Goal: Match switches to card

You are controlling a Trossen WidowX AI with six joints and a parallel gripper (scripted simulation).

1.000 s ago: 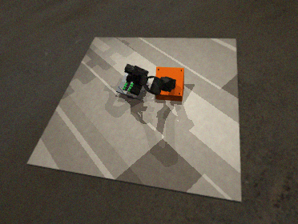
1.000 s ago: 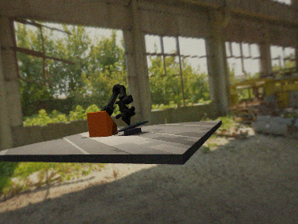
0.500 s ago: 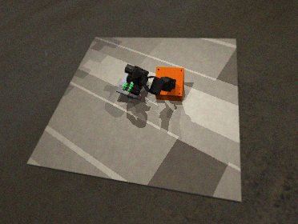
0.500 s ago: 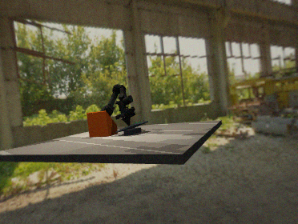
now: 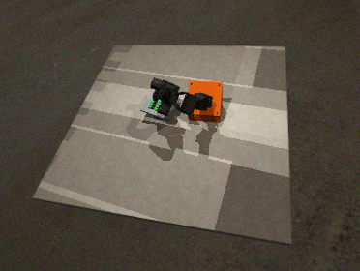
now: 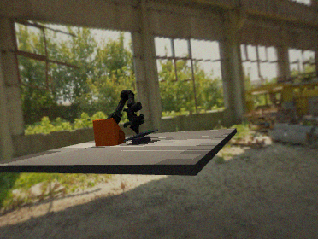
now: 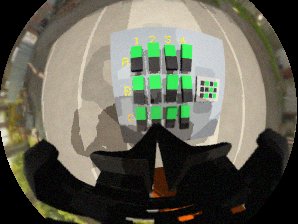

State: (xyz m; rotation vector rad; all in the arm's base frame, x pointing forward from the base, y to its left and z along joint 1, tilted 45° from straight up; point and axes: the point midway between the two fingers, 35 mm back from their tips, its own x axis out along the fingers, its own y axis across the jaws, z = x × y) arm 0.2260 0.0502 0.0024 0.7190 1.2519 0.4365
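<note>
The grey panel (image 7: 118, 47) (image 6: 141, 140) holds switches in rows A to C and columns 1 to 4, each with a green far half and a dark near half. Which halves are raised is hard to tell. The small white card (image 7: 198, 89) lies right of row B in the wrist view, with green and dark squares too small to read surely. My gripper (image 7: 156, 126) (image 6: 135, 131) is shut and empty. In the wrist view its tips appear just below row C, near columns 2 and 3. Their height above the panel is unclear. In the top view the arm hides part of the panel (image 5: 145, 109).
The orange base block (image 5: 205, 90) (image 6: 105, 132) stands beside the panel, under the arm. The patterned table top (image 5: 145, 184) (image 6: 128, 158) carries light bands and shadows of the arm.
</note>
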